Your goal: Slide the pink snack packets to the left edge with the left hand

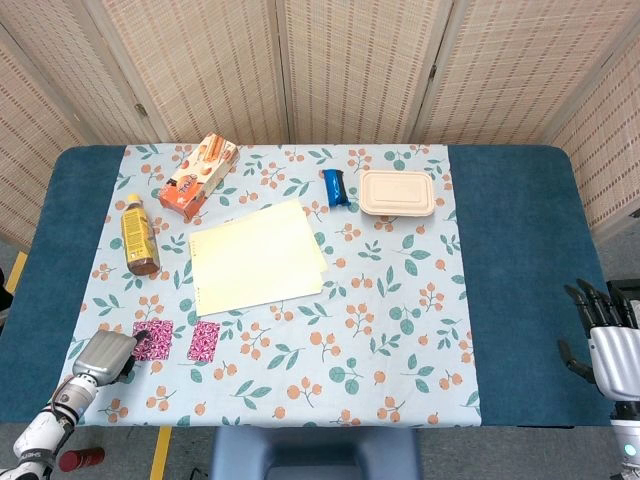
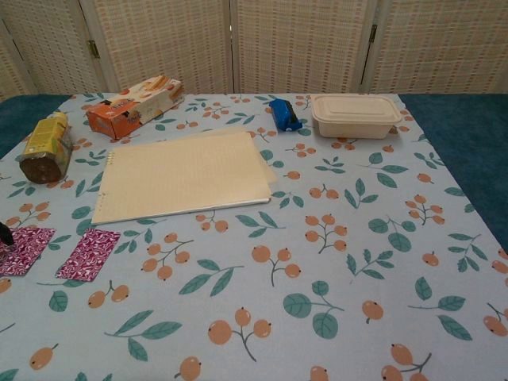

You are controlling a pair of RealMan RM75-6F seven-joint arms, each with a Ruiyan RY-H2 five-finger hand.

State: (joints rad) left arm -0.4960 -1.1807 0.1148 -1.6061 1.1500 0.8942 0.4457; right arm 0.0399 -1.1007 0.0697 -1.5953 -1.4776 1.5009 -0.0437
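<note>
Two pink snack packets lie side by side near the table's front left. The left packet has the dark fingertips of my left hand resting on its left edge. In the chest view only one fingertip shows, at the frame's left border. The right packet lies untouched a little to the right. My left hand holds nothing. My right hand hovers off the table's right side, fingers spread and empty.
A yellow paper pad lies behind the packets. A bottle lies at the left, with an orange snack box behind it. At the back are a blue packet and a beige lidded container. The floral cloth ends left of the packets.
</note>
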